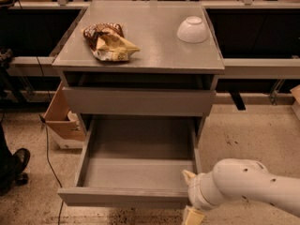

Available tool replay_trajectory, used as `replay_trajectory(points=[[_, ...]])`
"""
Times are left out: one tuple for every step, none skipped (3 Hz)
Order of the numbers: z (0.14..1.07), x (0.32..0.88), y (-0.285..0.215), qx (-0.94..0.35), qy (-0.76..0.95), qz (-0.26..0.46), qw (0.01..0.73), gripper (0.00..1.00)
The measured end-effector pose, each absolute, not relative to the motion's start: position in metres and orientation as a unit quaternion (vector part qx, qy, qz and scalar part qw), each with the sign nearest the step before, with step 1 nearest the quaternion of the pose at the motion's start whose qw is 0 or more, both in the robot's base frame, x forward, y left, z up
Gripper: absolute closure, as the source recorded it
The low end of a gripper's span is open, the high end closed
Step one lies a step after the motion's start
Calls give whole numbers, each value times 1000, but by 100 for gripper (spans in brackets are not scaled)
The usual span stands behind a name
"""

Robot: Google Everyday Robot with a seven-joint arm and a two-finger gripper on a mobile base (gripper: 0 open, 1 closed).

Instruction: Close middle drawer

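The middle drawer (138, 165) is pulled far out of the grey cabinet, and its shallow grey box is empty. Its flat front (122, 197) faces the camera low in the view. The uppermost drawer (138, 101) above it stands out only a little. The lowest drawer is hidden under the open one. My gripper (192, 211) sits at the end of the white arm (248, 184), at the right end of the middle drawer's front, by the bottom edge of the view.
A crumpled snack bag (108, 42) and an upturned white bowl (192, 29) lie on the cabinet top (150, 50). A cardboard box (63, 118) stands on the floor left of the cabinet. A shoe (16, 165) shows at the left edge.
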State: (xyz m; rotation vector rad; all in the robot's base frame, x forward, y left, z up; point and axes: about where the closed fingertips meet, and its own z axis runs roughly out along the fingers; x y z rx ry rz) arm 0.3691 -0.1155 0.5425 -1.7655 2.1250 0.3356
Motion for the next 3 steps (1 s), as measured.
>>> replay_trajectory(points=[[494,383,-103,-620,753,128,179,0],[459,403,-100,-610,759,134,185,0],[442,426,-100,-604,762,131,196,0]])
